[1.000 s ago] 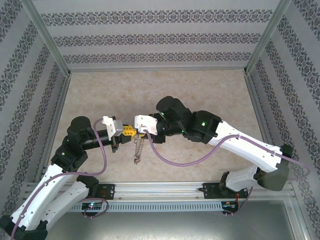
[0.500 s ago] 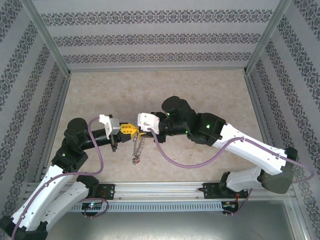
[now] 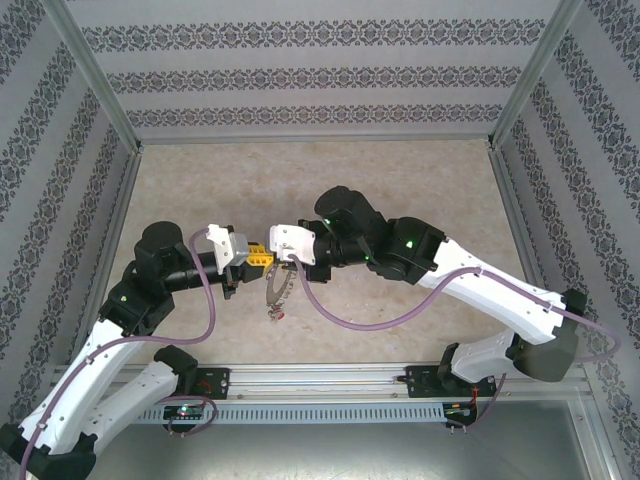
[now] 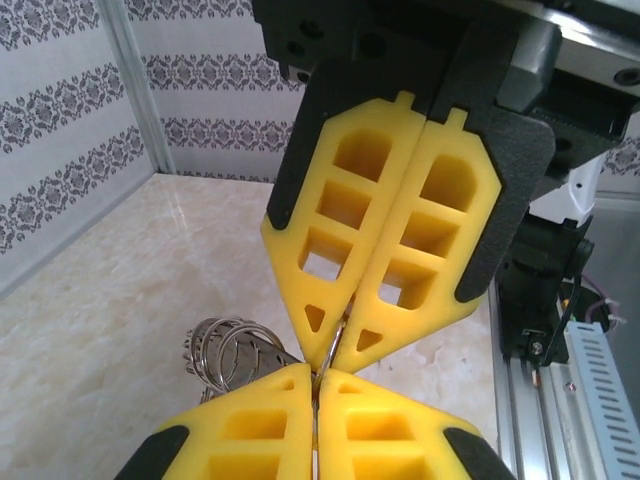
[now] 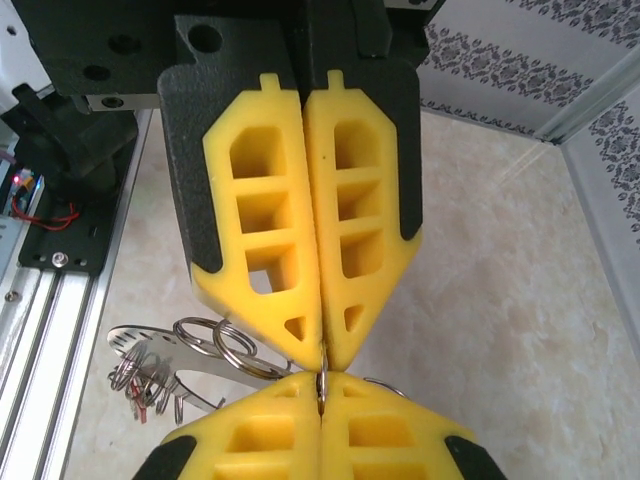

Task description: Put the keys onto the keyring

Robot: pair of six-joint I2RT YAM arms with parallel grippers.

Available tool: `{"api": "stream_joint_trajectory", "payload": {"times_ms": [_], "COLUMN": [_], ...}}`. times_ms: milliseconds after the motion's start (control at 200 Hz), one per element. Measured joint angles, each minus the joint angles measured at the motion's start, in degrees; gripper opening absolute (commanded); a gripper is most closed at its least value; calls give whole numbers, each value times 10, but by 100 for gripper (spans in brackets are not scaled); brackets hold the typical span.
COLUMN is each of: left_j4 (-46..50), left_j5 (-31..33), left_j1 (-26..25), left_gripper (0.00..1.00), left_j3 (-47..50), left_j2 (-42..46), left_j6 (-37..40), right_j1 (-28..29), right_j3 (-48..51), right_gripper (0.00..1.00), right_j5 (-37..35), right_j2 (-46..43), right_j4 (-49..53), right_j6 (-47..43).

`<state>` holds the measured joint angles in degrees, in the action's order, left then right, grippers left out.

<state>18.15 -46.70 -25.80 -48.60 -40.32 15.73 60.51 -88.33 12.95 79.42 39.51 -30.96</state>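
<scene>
1. Keyring (image 3: 277,292) hangs between the two end effectors over the middle of the surface (image 3: 400,190), its small metal pieces (image 5: 150,385) dangling toward the near edge.
2. Left end effector (image 4: 315,385) is clamped on the thin rim.
3. Right end effector (image 5: 322,390) meets it tip to tip, closed on the same rim.

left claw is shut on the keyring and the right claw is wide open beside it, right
No: the right claw is shut too, pinching the keyring tip to tip with the left claw, as the right wrist view shows.
</scene>
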Motion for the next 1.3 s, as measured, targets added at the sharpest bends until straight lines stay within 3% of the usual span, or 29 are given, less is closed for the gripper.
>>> {"api": "stream_joint_trajectory", "payload": {"times_ms": [110,215,340,669,1059,1299], "left_j4": [12,8,-12,-139,-174,-174], "left_j5": [5,4,-1,-42,-52,-54], "left_j1": [0,0,-1,-1,-1,-1], "left_gripper": [0,0,0,0,0,0], "left_j3": [0,4,23,67,68,69], "left_j2": [1,7,36,62,63,63], "left_j6": [11,8,-10,-98,-123,-126], "right_j1": [0,0,0,-23,-23,-23], "right_j3": [-12,-13,12,102,131,131], "right_gripper": [0,21,30,31,34,21], "right_j5": [0,1,1,34,90,106], "right_j2": [12,12,-2,-77,-106,-100], "right_j4": [16,18,-11,-99,-165,-178], "right_j6": [-10,-8,2,66,97,101]}}
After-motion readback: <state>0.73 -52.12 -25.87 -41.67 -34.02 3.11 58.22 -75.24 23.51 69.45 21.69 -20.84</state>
